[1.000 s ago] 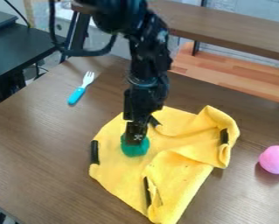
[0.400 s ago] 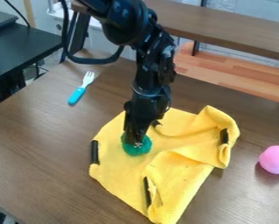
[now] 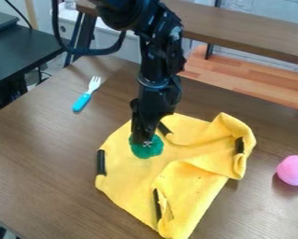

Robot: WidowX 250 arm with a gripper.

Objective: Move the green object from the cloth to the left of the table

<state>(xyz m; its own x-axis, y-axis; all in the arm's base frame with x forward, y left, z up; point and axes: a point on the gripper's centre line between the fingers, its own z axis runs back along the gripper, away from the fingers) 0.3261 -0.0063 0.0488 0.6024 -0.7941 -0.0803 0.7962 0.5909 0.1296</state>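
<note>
Gripper (image 3: 146, 140), one, black, hanging down over the middle of the scene; jaws clamped on the green object (image 3: 152, 151), rounded, at the far left part of the cloth (image 3: 126, 179); whether it touches the cloth below, cannot tell. Cloth, yellow, rumpled, folded on its right side, with dark strips (image 3: 101, 162) about its edges; laid on the brown table (image 3: 45, 154). Fork (image 3: 82, 101), white tines to the far side, blue handle nearer; at far left, apart from the cloth; pink ball (image 3: 293, 170), one, on the table right of the cloth.
</note>
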